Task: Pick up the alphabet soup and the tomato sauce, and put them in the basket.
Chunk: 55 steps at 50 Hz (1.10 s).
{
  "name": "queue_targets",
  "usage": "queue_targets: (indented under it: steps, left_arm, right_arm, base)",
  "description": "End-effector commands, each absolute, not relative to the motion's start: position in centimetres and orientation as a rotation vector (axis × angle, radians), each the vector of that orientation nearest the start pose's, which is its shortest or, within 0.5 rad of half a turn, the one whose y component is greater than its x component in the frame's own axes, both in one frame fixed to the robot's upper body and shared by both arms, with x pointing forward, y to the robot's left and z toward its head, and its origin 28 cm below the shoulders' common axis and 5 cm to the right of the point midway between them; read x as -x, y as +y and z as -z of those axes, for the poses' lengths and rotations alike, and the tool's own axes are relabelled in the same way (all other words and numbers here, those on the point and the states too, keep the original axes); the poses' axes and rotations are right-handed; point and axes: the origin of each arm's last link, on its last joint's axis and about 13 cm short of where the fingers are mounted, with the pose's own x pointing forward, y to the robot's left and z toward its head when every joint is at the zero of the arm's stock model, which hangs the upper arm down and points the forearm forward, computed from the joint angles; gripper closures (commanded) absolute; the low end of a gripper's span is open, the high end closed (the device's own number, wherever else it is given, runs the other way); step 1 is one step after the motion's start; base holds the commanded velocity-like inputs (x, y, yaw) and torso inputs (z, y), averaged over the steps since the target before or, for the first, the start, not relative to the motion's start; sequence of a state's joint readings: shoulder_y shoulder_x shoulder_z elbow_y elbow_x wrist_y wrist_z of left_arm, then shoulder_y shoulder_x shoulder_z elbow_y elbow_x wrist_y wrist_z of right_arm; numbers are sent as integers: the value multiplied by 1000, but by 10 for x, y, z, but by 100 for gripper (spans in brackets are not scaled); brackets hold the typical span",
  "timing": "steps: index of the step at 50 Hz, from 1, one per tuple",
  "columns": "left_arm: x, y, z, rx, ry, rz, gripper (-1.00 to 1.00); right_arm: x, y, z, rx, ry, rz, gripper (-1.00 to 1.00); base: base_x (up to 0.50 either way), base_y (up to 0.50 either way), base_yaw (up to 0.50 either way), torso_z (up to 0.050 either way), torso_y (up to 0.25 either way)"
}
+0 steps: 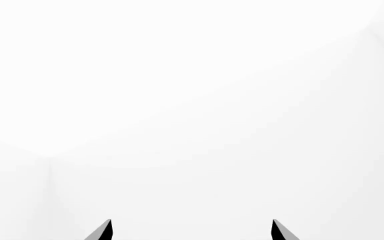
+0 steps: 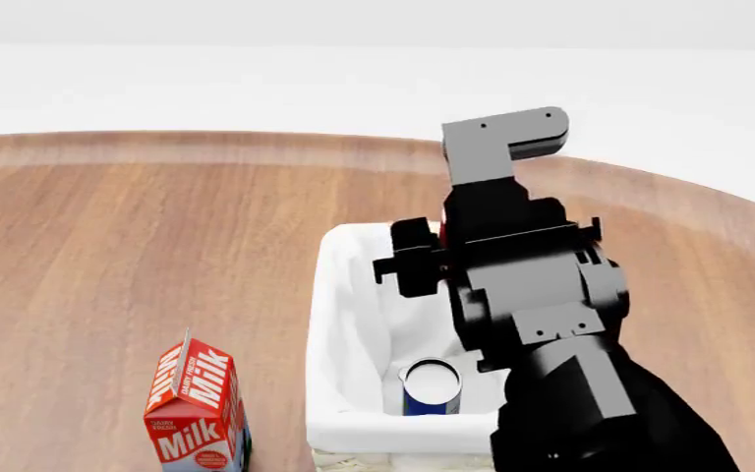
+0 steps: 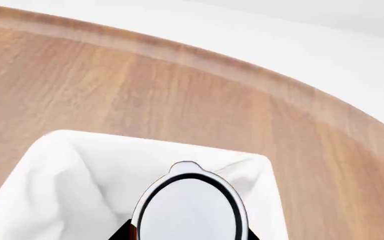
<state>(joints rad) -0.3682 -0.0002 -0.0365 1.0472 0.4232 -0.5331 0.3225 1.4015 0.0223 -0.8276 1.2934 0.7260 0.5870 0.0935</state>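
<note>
On the round wooden table (image 2: 142,236) the basket (image 2: 338,324) sits under my right arm, the milk carton (image 2: 198,411) beside it and the soup can (image 2: 431,386) already standing upright inside. My right gripper (image 3: 188,235) hangs over the basket clenched on the tomato can (image 3: 188,207), so I judge the placing step is in hand. Next I should lower and let go clear of the soup; my left gripper (image 1: 192,231) is spread wide, holding nothing.

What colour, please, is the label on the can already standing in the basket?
Blue, under a silvery-white top: the alphabet soup in the basket, best in the head view.
</note>
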Motion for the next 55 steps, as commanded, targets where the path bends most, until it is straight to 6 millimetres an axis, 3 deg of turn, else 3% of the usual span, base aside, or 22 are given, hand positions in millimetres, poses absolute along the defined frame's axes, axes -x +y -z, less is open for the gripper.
queue_targets:
  steps: [1, 28, 53, 54, 55]
  left_arm:
    - [-173, 233, -242, -381, -805, -99, -100]
    - [-172, 232, -241, -380, -801, -98, -100]
    - [-172, 232, -241, -381, -801, -98, -100]
    - [-172, 232, -240, -381, -801, -98, -100]
    - [-172, 233, -241, -381, -801, -98, -100]
  right_arm:
    - [-413, -83, -175, 184, 594, -83, 100]
    - [-407, -80, -156, 199, 655, -140, 100]
    - [-406, -80, -156, 207, 666, -140, 100]
    - [-406, -80, -156, 206, 667, -139, -100]
    - [-406, -80, -156, 206, 667, -136, -100]
  base:
    - [0, 0, 0, 0, 0]
    - [0, 0, 0, 0, 0]
    - [0, 0, 0, 0, 0]
    - [0, 0, 0, 0, 0]
    - [0, 0, 0, 0, 0]
